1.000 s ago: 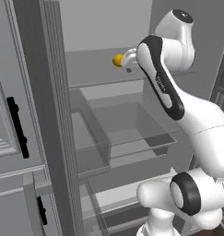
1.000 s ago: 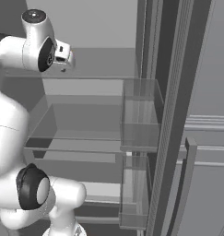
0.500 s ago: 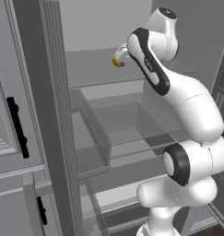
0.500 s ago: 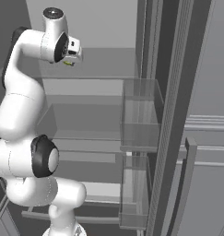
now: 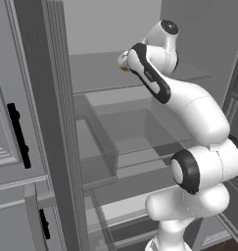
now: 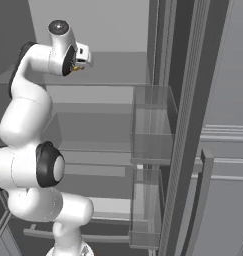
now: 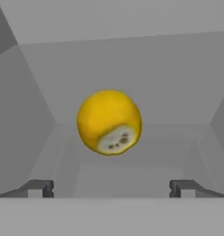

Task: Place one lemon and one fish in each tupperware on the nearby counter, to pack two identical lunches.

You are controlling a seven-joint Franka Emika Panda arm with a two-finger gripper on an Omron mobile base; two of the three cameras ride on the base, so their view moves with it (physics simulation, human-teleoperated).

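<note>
Facing lemon [image 7: 109, 122] on fridge shelf [image 7: 132, 92], claw [image 7: 111, 188] spread wide (nothing held)

The lemon [image 7: 109, 122] lies on the shelf [image 7: 132, 69] ahead of the end effector [image 7: 111, 188]

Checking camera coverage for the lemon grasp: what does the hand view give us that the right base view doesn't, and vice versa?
Hand view: the lemon whole, pale patch facing the camera, centred between the open gripper tips, apart from them.
Right base view: the arm's pose, the clear door bins, the shelves below.
Both: the grey fridge interior and the lemon on its upper shelf.
</note>
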